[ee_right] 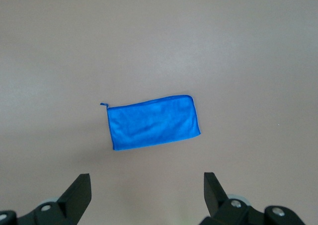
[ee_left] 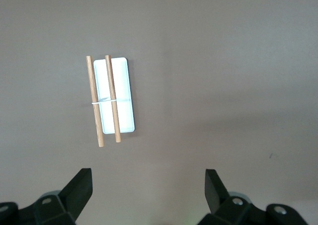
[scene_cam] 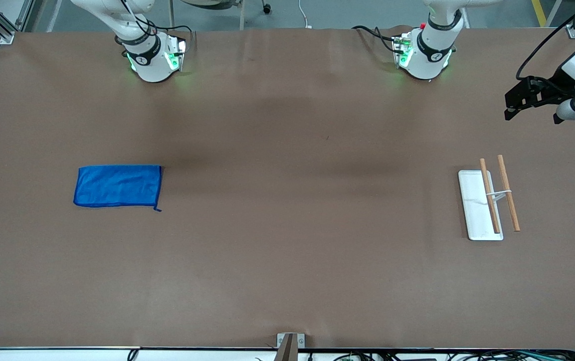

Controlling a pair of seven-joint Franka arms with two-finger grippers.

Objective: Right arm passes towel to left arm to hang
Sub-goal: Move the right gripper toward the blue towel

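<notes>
While towel [scene_cam: 118, 186] lies flat | rack [scene_cam: 488, 203] well apart | both jaws released: left gripper [ee_left: 148, 185], right gripper [ee_right: 147, 185].

the towel [scene_cam: 118, 186] lies flat toward the right arm's end of the table [scene_cam: 287, 260] — the rack [scene_cam: 488, 203], two wooden rods on a white base, stands toward the left arm's end.

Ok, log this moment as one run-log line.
stage: pre-grasp | towel: flat on table, right arm's end | rack: left arm's end | right gripper: open, above towel | left gripper: open, above rack
</notes>
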